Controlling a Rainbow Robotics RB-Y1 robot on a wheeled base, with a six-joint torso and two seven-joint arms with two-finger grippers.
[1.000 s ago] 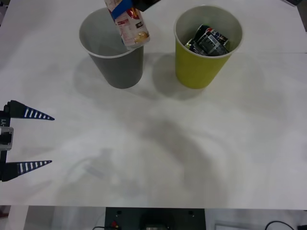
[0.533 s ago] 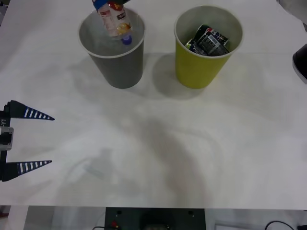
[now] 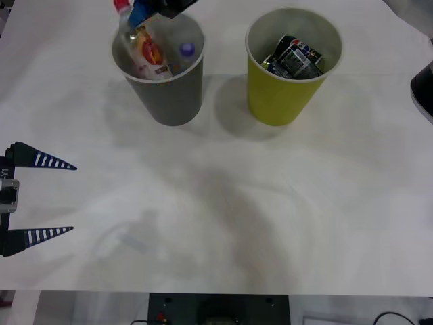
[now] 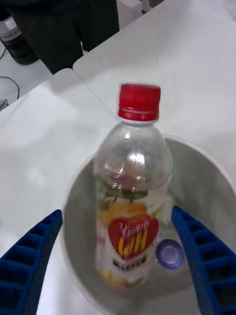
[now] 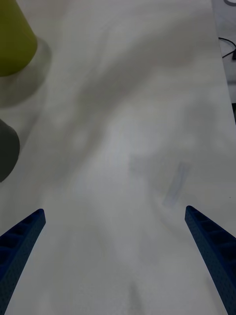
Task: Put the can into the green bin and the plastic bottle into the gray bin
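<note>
The plastic bottle (image 3: 143, 49), clear with a red cap and a red-orange label, stands leaning inside the gray bin (image 3: 169, 95), its neck above the rim. My right gripper (image 3: 150, 8) hovers over that bin. In the right wrist view the right gripper (image 4: 118, 261) is open, its blue fingers wide on either side of the bottle (image 4: 132, 197) and apart from it. The crushed dark can (image 3: 295, 57) lies inside the green bin (image 3: 281, 98). My left gripper (image 3: 47, 196) is parked open at the table's left edge, nothing between its fingers.
A blue-purple cap (image 3: 187, 49) shows inside the gray bin beside the bottle. The two bins stand side by side at the back of the white table (image 3: 223, 203). A dark rounded object (image 3: 423, 91) sits at the right edge.
My right gripper carried the bottle leftward over the gray bin and opened. The bottle has dropped into the bin and leans with its red cap up. The left arm has not moved.
</note>
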